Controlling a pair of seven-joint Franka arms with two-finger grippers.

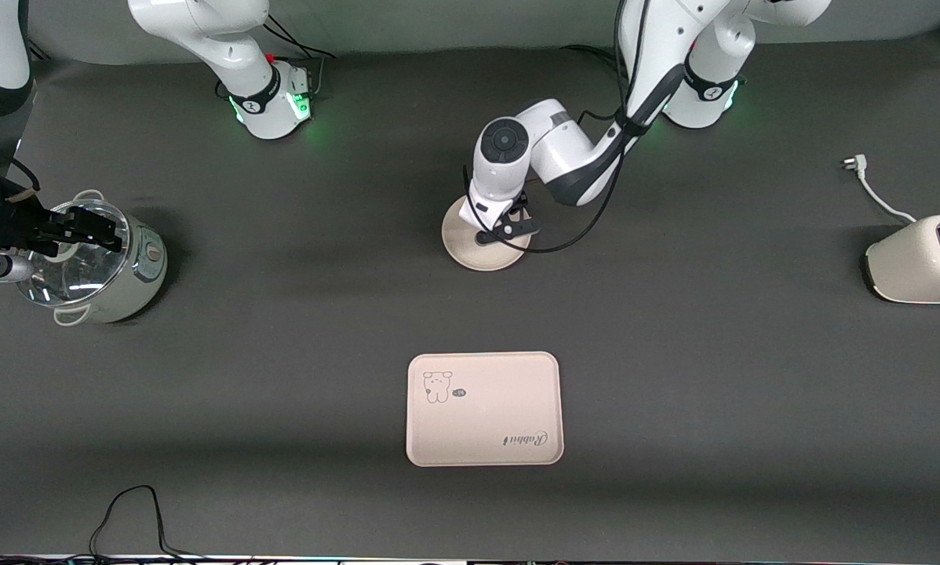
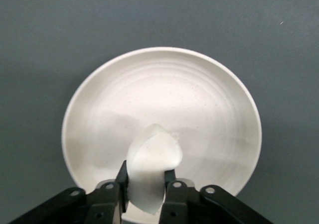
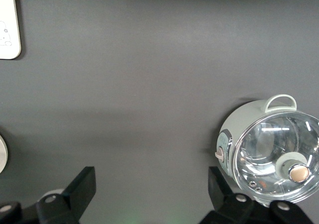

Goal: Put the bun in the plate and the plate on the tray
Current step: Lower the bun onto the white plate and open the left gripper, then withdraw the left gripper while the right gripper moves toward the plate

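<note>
The round cream plate lies mid-table, farther from the front camera than the tray. My left gripper hangs low over the plate, shut on the off-white bun, which sticks out past the fingertips above the plate's inner surface. In the front view the arm's hand hides the bun. The rectangular tray with its cartoon drawing lies bare near the front edge. My right gripper waits open with nothing in it over the pot at the right arm's end of the table.
A pale green pot with a glass lid stands under the right gripper. A cream toaster with a white cord and plug sits at the left arm's end. A black cable lies along the front edge.
</note>
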